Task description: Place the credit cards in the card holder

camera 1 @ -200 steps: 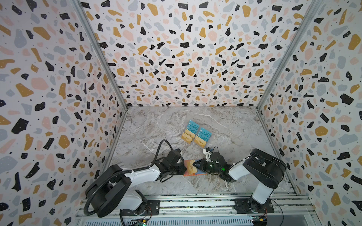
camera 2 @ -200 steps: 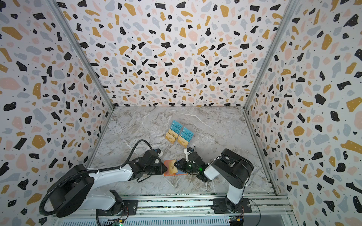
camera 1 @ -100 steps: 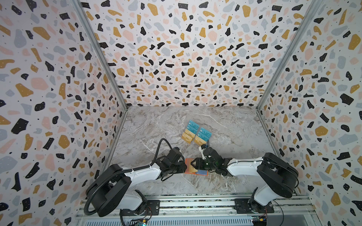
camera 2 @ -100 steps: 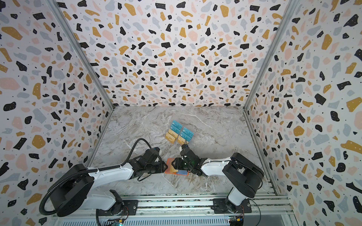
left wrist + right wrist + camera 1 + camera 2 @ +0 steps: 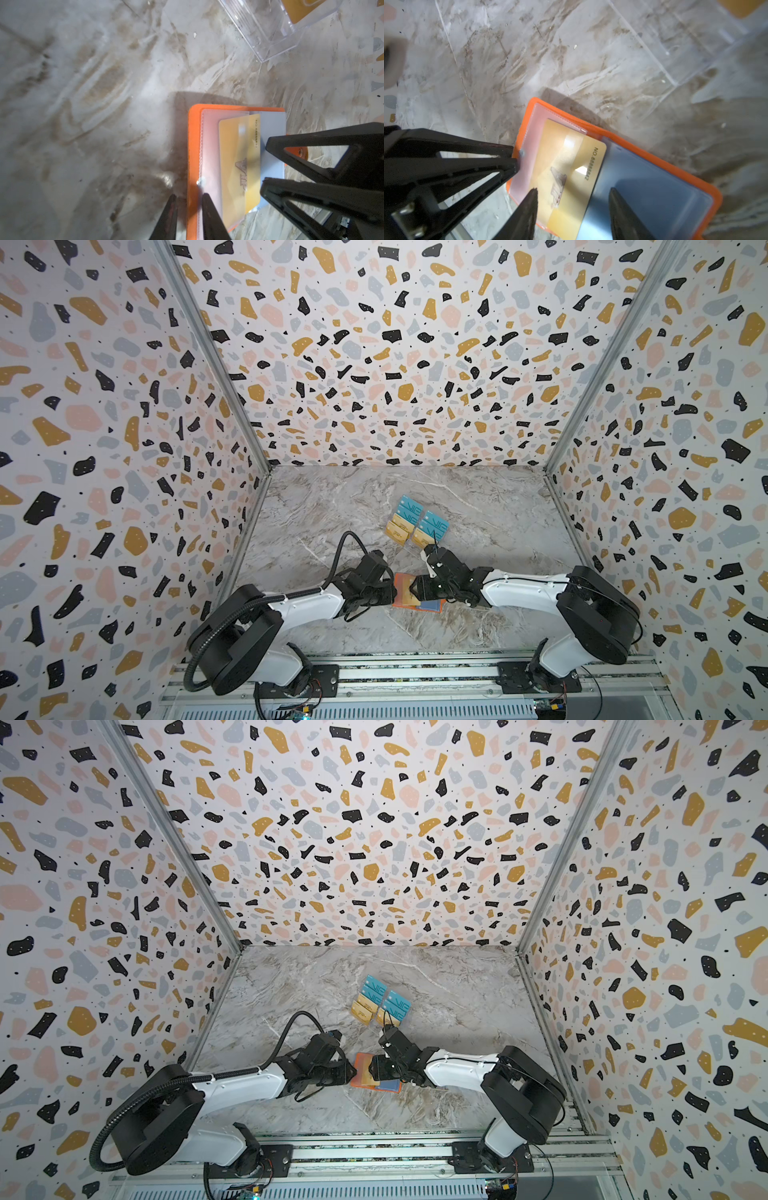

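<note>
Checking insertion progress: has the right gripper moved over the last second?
Yes. Against the unmoved clear stand, the right gripper has turned in both top views, still over the card holder.

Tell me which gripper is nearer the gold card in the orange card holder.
Right. The right gripper hangs open with its fingers straddling the gold card; the left gripper pinches the card holder at its outer edge, beside the card.

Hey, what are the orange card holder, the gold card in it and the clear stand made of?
The card holder looks like soft matte orange vinyl or faux leather, with stitched, frosted plastic sleeves. The gold card seems stiff glossy plastic: bright glare, printed numbers. The clear stand is likely hard acrylic: see-through, sharp shiny edges.
</note>
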### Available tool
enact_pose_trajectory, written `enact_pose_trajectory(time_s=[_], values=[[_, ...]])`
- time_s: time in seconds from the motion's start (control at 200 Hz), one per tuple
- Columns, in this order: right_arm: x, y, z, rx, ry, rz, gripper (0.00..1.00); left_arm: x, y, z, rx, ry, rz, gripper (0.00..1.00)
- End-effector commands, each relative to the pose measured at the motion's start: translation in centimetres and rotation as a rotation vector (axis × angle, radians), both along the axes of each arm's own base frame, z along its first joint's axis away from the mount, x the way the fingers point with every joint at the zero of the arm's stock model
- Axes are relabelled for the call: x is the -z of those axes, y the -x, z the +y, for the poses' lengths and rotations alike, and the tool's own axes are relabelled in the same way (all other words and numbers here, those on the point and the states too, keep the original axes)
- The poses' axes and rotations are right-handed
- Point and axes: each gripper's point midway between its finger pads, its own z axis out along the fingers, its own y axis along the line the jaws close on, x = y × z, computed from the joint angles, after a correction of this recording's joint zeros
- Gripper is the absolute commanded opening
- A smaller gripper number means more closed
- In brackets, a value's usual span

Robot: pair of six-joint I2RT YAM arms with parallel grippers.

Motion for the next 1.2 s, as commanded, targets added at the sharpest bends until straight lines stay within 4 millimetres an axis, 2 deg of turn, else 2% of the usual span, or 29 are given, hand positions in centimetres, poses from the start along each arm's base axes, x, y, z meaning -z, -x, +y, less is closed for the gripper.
enact_pose_trajectory(time_s=[0.0,0.13,0.355,0.541,0.736,0.861,1.041,1.191], values=[[-0.7,0.8,1.0,-0.055,-0.034,0.026,0.56,-0.7,-0.2,-0.5,0.013,0.036,-0.013,0.20],[-0.2,0.9,1.5,-0.055,-0.047,0.055,0.57,-0.6,0.1,-0.2,0.004,0.041,-0.010,0.10],[-0.5,1.1,2.3,-0.080,-0.073,0.077,0.56,-0.2,0.9,-0.1,0.018,0.050,0.005,0.00],[-1.0,1.4,3.4,-0.102,-0.087,0.088,0.55,0.0,1.8,-0.1,0.024,0.069,0.021,0.00],[-0.5,2.2,4.3,-0.118,-0.095,0.115,0.54,0.2,2.2,-0.1,0.020,0.087,0.029,0.00],[-0.8,3.0,5.4,-0.117,-0.193,0.159,0.54,0.4,2.3,0.0,0.024,0.081,0.032,0.00],[-0.6,2.9,4.8,-0.079,-0.180,0.148,0.54,0.6,2.2,0.4,0.015,0.057,0.026,0.00],[-1.9,2.2,4.0,-0.044,-0.176,0.098,0.54,0.4,1.7,0.3,0.007,0.051,0.021,0.00]])
